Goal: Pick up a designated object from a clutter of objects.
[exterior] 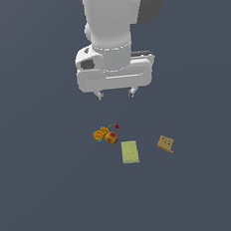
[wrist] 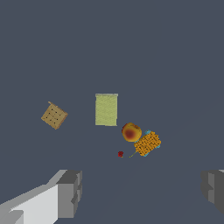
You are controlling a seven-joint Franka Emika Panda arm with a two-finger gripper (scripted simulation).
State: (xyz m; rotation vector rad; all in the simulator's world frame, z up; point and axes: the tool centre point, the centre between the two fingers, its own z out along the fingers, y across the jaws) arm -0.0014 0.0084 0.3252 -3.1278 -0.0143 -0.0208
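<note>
Approach step. Tool hangs wide open and empty above the surface. Tan cracker box lies at the exterior view's right, apart from green rectangle. Next: shift across, descend.

Hand agape — above clutter

Simulated test scene, not a real room: flat, uniform dark grey-blue ground fills both views, with no walls, furniture or horizon. Shading is smooth and textureless. White robot arm hangs over a few small, coarsely rendered items: tan box, green rectangle, orange ball, speckled lump.
</note>
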